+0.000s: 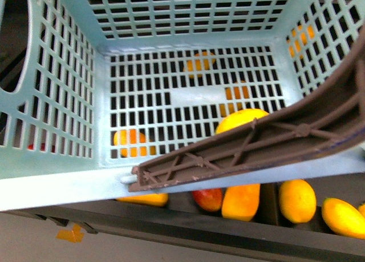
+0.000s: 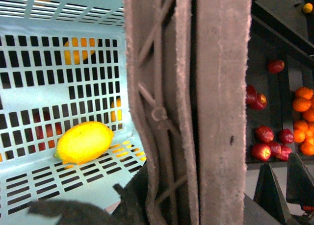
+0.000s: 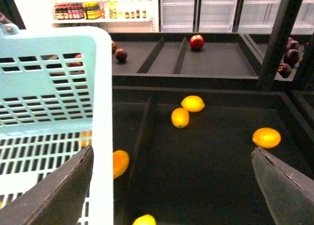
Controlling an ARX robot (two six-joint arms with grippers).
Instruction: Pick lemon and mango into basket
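The light teal basket (image 1: 85, 176) fills the front view, tilted, with its brown handle (image 1: 256, 139) slanting across it. My left gripper (image 2: 196, 205) is shut on that handle (image 2: 196, 87), which hides most of its jaws. One lemon (image 2: 83, 142) lies on the slotted basket floor, and the handle half hides this lemon (image 1: 242, 119) in the front view. Yellow-orange mangoes (image 1: 240, 201) lie in the bin below the basket. My right gripper (image 3: 171, 186) hangs open over a black bin, beside the basket wall (image 3: 100, 137), with nothing between its fingers (image 3: 287, 186).
Loose yellow lemons (image 3: 193, 103) and a more orange one (image 3: 266, 137) lie scattered in the black bin. A red apple (image 3: 196, 41) sits in a farther tray. Red fruit (image 2: 265, 134) and oranges (image 2: 304, 100) fill bins beside the basket. A divider (image 3: 142, 132) runs near the basket.
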